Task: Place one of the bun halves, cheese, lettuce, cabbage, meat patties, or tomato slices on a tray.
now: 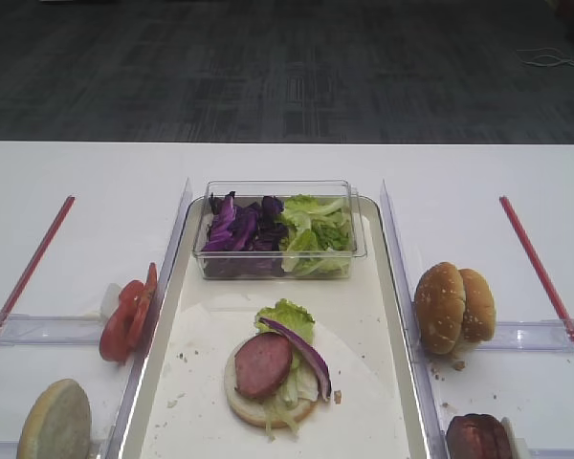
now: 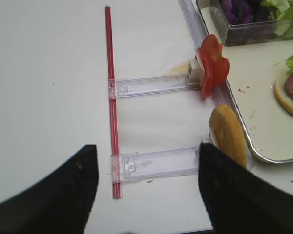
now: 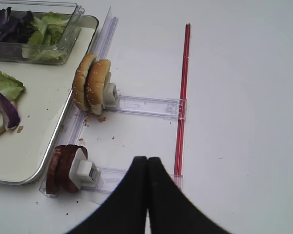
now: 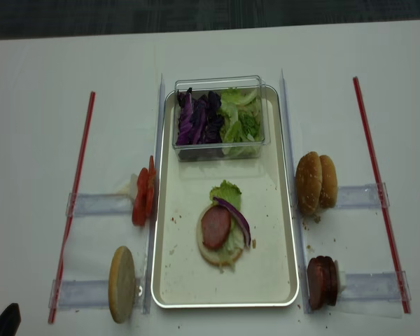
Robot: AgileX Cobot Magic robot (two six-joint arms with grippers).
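Observation:
On the silver tray (image 1: 172,382) (image 4: 224,305) lies an open bun base (image 1: 268,406) topped with lettuce (image 1: 285,317), a meat slice (image 1: 263,364) and a purple cabbage strip (image 1: 306,352). Tomato slices (image 1: 126,316) (image 2: 212,66) and one bun half (image 1: 55,421) (image 2: 229,134) stand in holders left of the tray. Two bun halves (image 1: 454,306) (image 3: 92,84) and meat patties (image 1: 478,438) (image 3: 62,168) stand on its right. My left gripper (image 2: 147,156) is open and empty over the near left holder, beside that bun half. My right gripper (image 3: 147,161) is shut and empty, near the patties' holder.
A clear plastic box (image 1: 277,229) with purple cabbage and lettuce sits at the tray's far end. Clear plastic holders (image 2: 156,163) (image 3: 141,105) run out to red rods (image 1: 33,263) (image 1: 540,273) on both sides. Crumbs dot the tray paper and the table.

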